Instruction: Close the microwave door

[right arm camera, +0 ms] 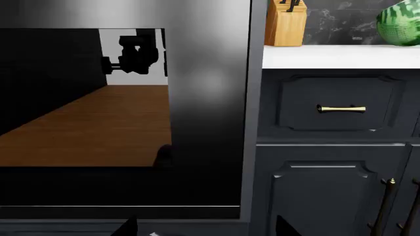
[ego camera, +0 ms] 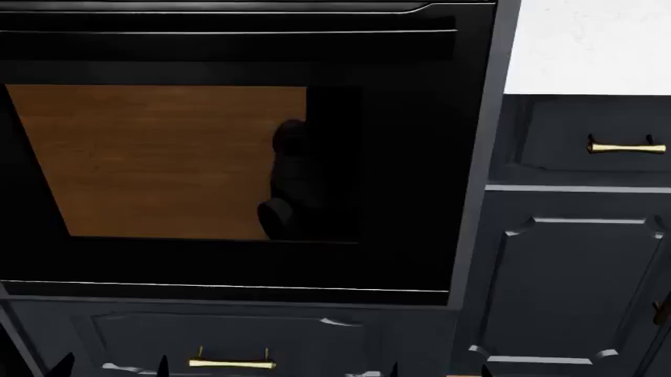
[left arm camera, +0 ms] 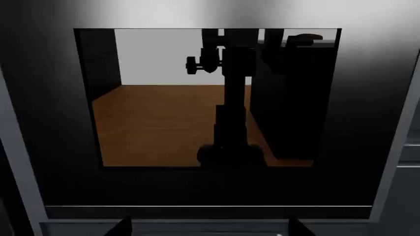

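Probably rigid, hinged and glossy, so better pushed flat-on than gripped: oven door (ego camera: 231,157) filling left and centre of head view, reflective glass across both wrist views; state of either hand impossible to tell.

The oven door (ego camera: 241,157) is glossy black glass (mirror-like); the cabinet drawer (right arm camera: 338,101) looks matt dark, with a shiny brass handle (right arm camera: 341,108).
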{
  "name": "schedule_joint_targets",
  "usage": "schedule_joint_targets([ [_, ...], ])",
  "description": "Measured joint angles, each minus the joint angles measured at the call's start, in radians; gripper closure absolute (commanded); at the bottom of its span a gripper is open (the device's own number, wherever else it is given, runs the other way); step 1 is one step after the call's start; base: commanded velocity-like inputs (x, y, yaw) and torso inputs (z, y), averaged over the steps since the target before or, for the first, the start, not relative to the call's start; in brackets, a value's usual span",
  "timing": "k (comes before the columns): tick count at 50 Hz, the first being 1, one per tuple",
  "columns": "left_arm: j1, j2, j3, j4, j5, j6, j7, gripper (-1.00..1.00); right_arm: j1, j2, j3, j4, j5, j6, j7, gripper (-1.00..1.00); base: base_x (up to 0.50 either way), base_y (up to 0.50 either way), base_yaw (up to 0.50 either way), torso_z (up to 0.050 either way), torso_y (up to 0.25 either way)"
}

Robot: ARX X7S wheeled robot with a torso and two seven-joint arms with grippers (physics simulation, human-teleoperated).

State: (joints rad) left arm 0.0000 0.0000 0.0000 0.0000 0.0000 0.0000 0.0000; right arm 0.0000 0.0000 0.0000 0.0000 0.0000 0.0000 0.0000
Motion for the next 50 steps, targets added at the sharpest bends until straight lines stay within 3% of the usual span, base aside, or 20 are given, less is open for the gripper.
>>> schedule_joint_targets([
  [18, 0.006, -0.037, 0.039, 0.008, -0.069, 0.021, -0.018, -1.00, -0.011, 0.043, -0.050, -0.005, 0.060, -0.033, -0.009, -1.00, 0.00, 0.02, 0.00, 0.000, 0.000],
  [50, 0.004, -0.085, 0.089, 0.007, -0.133, 0.037, -0.063, -1.00, -0.015, 0.086, -0.102, -0.006, 0.090, -0.065, 0.044, -1.00, 0.00, 0.50, 0.00, 0.000, 0.000],
])
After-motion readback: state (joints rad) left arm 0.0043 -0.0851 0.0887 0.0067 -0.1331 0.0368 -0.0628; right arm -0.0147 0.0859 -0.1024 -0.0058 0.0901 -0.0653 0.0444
